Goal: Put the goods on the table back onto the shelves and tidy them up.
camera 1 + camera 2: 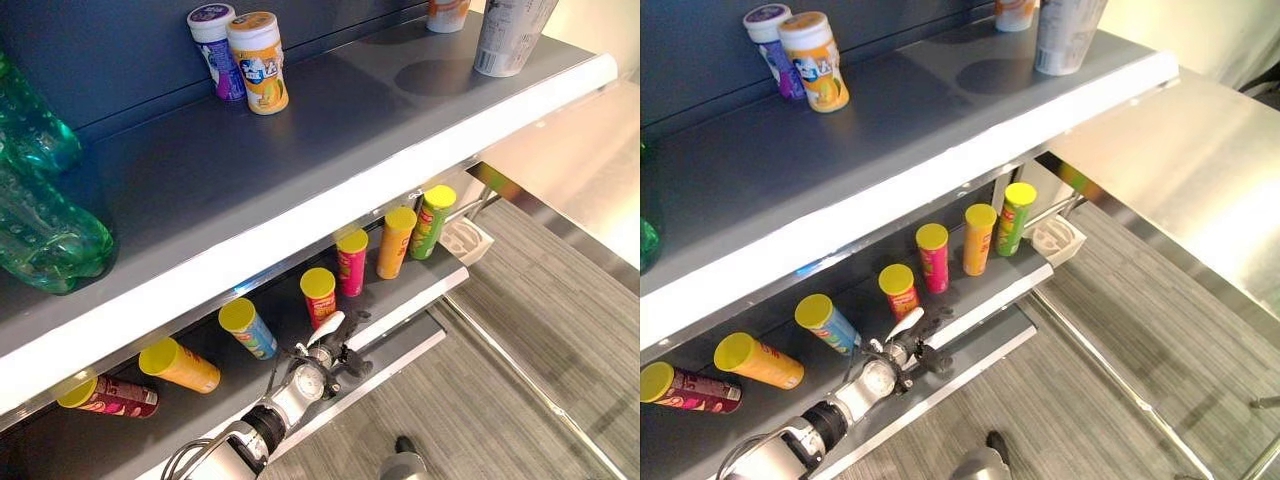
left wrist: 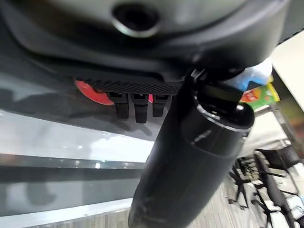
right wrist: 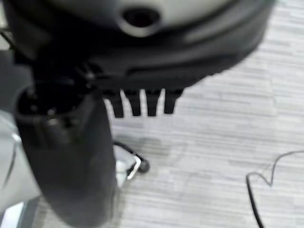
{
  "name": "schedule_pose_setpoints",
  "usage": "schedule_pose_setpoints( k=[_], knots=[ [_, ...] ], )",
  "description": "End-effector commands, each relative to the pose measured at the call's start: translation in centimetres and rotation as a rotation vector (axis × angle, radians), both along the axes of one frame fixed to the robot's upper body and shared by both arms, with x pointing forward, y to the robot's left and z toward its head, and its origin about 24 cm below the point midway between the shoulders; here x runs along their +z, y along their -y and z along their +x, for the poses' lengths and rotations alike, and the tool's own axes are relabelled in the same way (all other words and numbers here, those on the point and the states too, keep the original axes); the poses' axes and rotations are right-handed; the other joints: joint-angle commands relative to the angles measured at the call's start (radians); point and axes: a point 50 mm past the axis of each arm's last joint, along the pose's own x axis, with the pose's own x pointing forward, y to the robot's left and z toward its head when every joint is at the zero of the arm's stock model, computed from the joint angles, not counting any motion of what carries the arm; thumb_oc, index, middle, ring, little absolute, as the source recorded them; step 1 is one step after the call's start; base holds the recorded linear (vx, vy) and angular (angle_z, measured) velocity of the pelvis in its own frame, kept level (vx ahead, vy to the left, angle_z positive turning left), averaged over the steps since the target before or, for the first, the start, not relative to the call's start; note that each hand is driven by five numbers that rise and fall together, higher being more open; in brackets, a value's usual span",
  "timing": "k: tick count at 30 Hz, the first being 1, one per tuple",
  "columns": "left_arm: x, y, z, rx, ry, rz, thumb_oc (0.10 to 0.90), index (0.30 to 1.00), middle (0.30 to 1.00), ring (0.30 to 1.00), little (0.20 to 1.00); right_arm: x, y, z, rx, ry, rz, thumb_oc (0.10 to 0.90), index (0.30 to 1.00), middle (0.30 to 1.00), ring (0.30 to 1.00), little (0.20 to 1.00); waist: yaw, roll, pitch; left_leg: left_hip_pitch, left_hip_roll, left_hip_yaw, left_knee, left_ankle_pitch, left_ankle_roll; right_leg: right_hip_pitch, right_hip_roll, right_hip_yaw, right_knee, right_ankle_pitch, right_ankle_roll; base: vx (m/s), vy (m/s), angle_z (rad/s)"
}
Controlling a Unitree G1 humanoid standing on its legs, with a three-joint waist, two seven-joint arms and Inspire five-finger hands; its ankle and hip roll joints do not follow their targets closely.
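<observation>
Nearest the camera, at the front lip of the lower dark-grey shelf (image 1: pixel 420 290), the left hand (image 1: pixel 335 345) has its dark fingers (image 2: pixel 135 107) out straight and relaxed, gripping nothing, the white-covered thumb raised. The right hand (image 3: pixel 142 102) hangs over grey striped carpet (image 3: pixel 228 142) with straight fingers, also empty. Just past the left hand stands a row of yellow-lidded cardboard snack tubes: a red tube (image 1: pixel 318 295) closest, then a blue one (image 1: pixel 248 328), an orange one, a maroon one, and beyond them pink (image 1: pixel 351 260), orange (image 1: pixel 396 240) and green (image 1: pixel 431 220) tubes. On the upper grey shelf (image 1: pixel 330 130) stand two small lidded bottles (image 1: pixel 258 62) and green plastic bottles (image 1: pixel 40 220).
</observation>
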Motion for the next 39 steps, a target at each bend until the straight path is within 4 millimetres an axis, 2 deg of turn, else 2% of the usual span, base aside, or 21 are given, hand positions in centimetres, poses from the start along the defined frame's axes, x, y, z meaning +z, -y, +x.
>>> schedule_pose_setpoints(
  k=[1, 11, 26, 29, 32, 36, 39],
  knots=[
    [6.6, 0.6, 5.2, 0.043, 0.272, -0.083, 0.8, 0.9, 0.9, 0.9, 0.9, 0.4, 0.8, -4.1, -0.029, -0.078, -0.047, 0.8, 0.9, 0.9, 0.9, 0.9, -0.031, -0.034, -0.007, 0.004, 0.189, 0.004, 0.004, 0.006, -0.095, -0.024, 0.019, 0.044, -0.119, 0.144, -0.064, -0.03, -0.044, 0.0],
    [7.4, -0.6, 6.3, 0.096, 0.298, -0.073, 0.8, 0.9, 0.9, 0.9, 0.9, 0.5, 1.2, -3.7, -0.009, -0.07, -0.056, 0.8, 0.9, 0.9, 0.9, 0.9, -0.046, -0.038, 0.005, 0.011, 0.199, 0.01, 0.004, 0.013, -0.101, -0.026, 0.033, 0.055, -0.119, 0.136, -0.068, 0.0, -0.018, -0.01],
    [6.6, -1.9, 6.4, 0.16, 0.273, -0.057, 0.8, 0.9, 0.9, 0.9, 0.9, 0.5, 1.3, -4.1, -0.024, -0.074, -0.074, 0.8, 0.9, 0.9, 0.9, 0.9, -0.033, -0.036, 0.001, 0.016, 0.209, 0.0, 0.004, 0.015, -0.107, -0.012, 0.047, 0.05, -0.119, 0.12, -0.073, 0.0, -0.005, 0.0],
    [6.8, -1.5, 6.2, 0.14, 0.281, -0.064, 0.8, 0.9, 0.9, 0.9, 0.9, 0.5, 1.3, -4.4, -0.036, -0.078, -0.076, 0.8, 0.9, 0.9, 0.9, 0.9, -0.028, -0.036, -0.002, 0.018, 0.208, -0.006, 0.004, 0.012, -0.107, -0.006, 0.045, 0.045, -0.119, 0.119, -0.072, 0.0, 0.0, 0.0],
    [7.4, 0.0, 5.7, 0.067, 0.313, -0.089, 0.8, 0.9, 0.9, 0.9, 0.9, 0.5, 1.3, -4.4, -0.058, -0.076, -0.075, 0.8, 0.9, 0.9, 0.9, 0.9, -0.017, -0.038, -0.007, 0.016, 0.206, -0.013, 0.004, 0.009, -0.104, -0.001, 0.041, 0.039, -0.119, 0.121, -0.072, 0.0, 0.008, 0.02],
    [7.6, 2.1, 4.1, -0.033, 0.32, -0.151, 0.8, 0.9, 0.9, 0.9, 0.9, 0.5, 1.3, -4.0, -0.072, -0.063, -0.071, 0.8, 0.9, 0.9, 0.9, 0.9, 0.005, -0.039, -0.022, 0.014, 0.205, -0.02, 0.004, 0.006, -0.1, 0.006, 0.032, 0.026, -0.119, 0.126, -0.071, 0.01, 0.031, 0.04],
    [7.6, 2.8, 3.5, -0.074, 0.325, -0.15, 0.8, 0.9, 0.9, 0.9, 0.9, 0.4, 1.2, -3.9, -0.074, -0.064, -0.068, 0.8, 0.9, 0.9, 0.9, 0.9, 0.014, -0.041, -0.028, 0.013, 0.203, -0.023, 0.004, 0.005, -0.098, 0.01, 0.029, 0.021, -0.119, 0.13, -0.07, 0.0, 0.032, 0.07]
  ],
)
